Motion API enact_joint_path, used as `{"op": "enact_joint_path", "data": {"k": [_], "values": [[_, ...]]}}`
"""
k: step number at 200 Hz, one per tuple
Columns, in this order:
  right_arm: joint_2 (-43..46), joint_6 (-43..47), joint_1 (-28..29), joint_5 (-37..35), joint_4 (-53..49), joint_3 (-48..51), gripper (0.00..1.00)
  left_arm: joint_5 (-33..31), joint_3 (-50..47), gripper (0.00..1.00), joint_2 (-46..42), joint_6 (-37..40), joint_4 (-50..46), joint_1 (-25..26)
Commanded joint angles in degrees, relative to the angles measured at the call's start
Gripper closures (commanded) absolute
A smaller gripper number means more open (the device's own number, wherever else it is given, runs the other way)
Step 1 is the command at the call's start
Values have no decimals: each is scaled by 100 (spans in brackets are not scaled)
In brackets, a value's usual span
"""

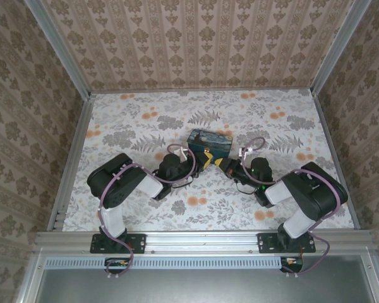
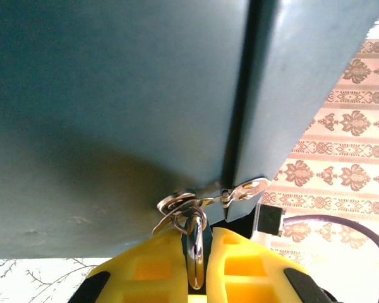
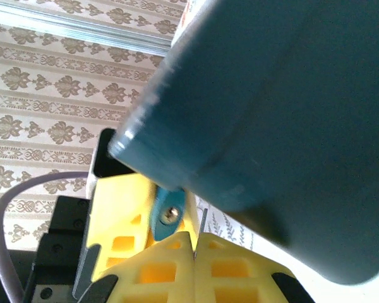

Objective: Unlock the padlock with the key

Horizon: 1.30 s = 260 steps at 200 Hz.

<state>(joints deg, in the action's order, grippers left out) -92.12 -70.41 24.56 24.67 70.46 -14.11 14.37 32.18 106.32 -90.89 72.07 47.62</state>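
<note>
The dark-blue box [image 1: 210, 144] stands mid-table with both grippers at its near side. My left gripper [image 1: 200, 161] [image 2: 199, 237] is shut on the padlock, whose shiny shackle [image 2: 196, 252] runs up between the yellow fingers through the ring of the box's metal hasp [image 2: 184, 205]. In the right wrist view the padlock's blue-teal underside [image 3: 167, 214] shows its silver keyhole, clamped by the left gripper's yellow fingers [image 3: 123, 202]. My right gripper [image 1: 222, 165] [image 3: 194, 238] is shut on the key [image 3: 203, 224], a thin dark sliver poking up just right of the keyhole, apart from it.
The box's wall [image 2: 114, 95] [image 3: 290, 113] looms close over both wrist cameras. Floral tabletop [image 1: 132, 120] lies open to the left, right and behind the box. Patterned walls and aluminium rails [image 1: 69, 164] bound the table.
</note>
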Motion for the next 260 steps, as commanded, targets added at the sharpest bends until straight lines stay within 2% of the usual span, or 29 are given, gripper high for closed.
{"op": "enact_joint_path", "data": {"k": [1,108,208,260], "values": [[165,167,-30,76,-78,168,100,22,34,100,11,22,211,28],[976,477,-61,117,-1247,-239,100,31,31,100,72,19,211,11],[505,276,-56,240,-746,-391,100,66,104,100,90,-7,211,5],[610,326,-55,179,-819,-277,100,50,69,100,73,-11,211,11]]}}
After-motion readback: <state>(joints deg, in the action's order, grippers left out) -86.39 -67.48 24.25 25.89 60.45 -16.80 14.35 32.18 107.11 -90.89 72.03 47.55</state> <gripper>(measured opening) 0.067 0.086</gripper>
